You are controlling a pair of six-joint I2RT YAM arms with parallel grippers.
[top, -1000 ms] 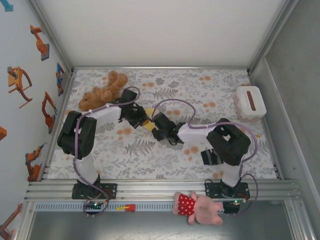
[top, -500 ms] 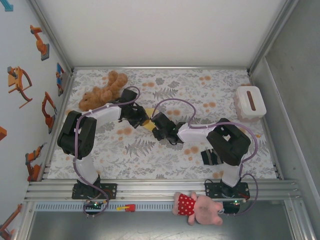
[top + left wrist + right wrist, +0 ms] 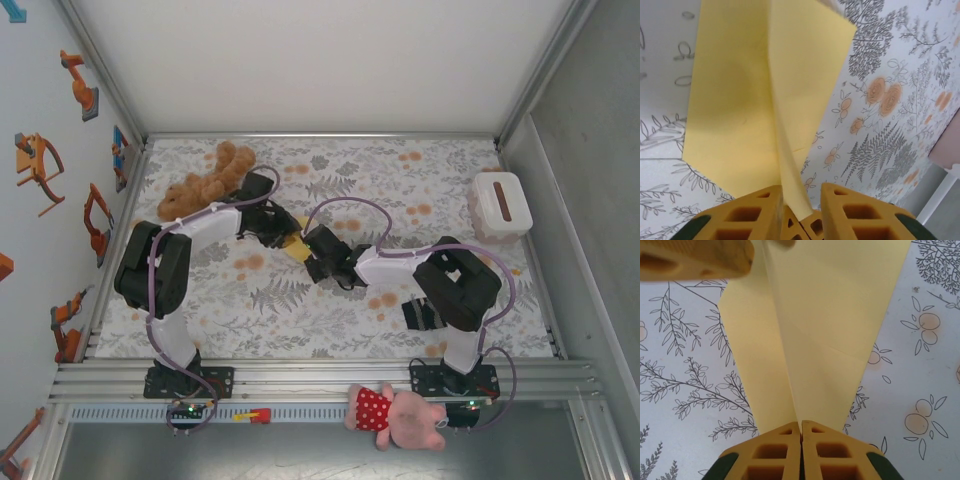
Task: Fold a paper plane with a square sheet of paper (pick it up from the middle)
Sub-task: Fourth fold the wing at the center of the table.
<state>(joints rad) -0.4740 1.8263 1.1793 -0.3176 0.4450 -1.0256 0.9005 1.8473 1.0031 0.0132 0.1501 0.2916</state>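
The square sheet of paper is folded into a narrow pale-yellow paper plane (image 3: 293, 243), held above the floral mat mid-table between the two grippers. In the right wrist view the paper plane (image 3: 830, 315) fans away from my right gripper (image 3: 801, 424), which is shut on its centre fold. My left gripper (image 3: 801, 192) stands open; the plane's (image 3: 740, 100) fold hangs in the gap, close to the left finger. From above, the left gripper (image 3: 283, 232) meets the plane from the far left and the right gripper (image 3: 308, 255) from the near right. A left fingertip (image 3: 695, 260) shows at the top of the right wrist view.
A brown teddy (image 3: 205, 182) lies at the far left behind the left arm. A white box with a brown slot (image 3: 502, 203) stands at the right edge. A dark striped sock (image 3: 420, 312) lies by the right arm's base. A pink plush (image 3: 400, 415) sits on the front rail.
My left jaws have parted and let go of the plane's fold. My right jaws have closed onto the fold. The left wrist has shifted slightly away from the bases.
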